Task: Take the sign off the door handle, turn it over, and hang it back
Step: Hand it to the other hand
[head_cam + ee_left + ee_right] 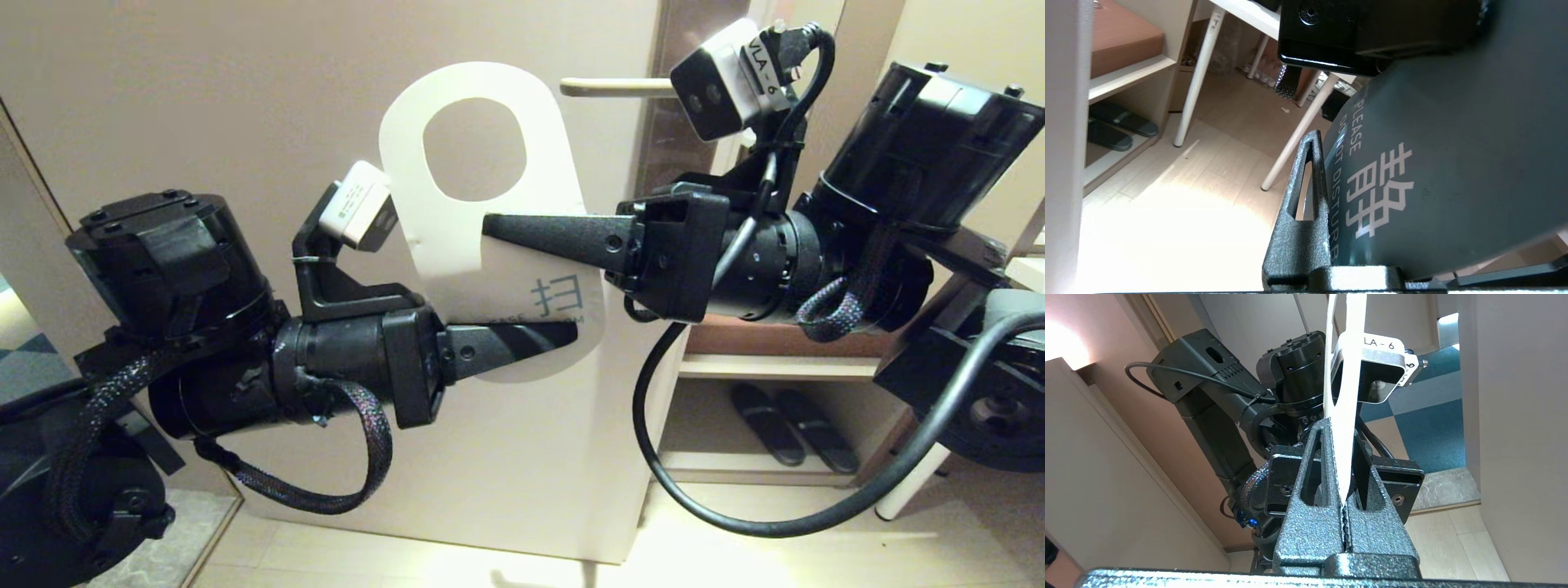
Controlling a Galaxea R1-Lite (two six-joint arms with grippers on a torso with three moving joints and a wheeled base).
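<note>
One sign [490, 269] (two pincers, two slippers)

A cream door [204, 98] stands beside an open wooden shelf [775, 367] holding dark slippers [792, 425] above a pale wood floor [735, 555].

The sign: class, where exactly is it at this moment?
In the head view the sign is off the door handle, held mid-air before the door, white face outward, between the left gripper below and the right gripper.

Black arms [188, 327] — braided cables [359, 457] (white cameras [359, 204])
</note>
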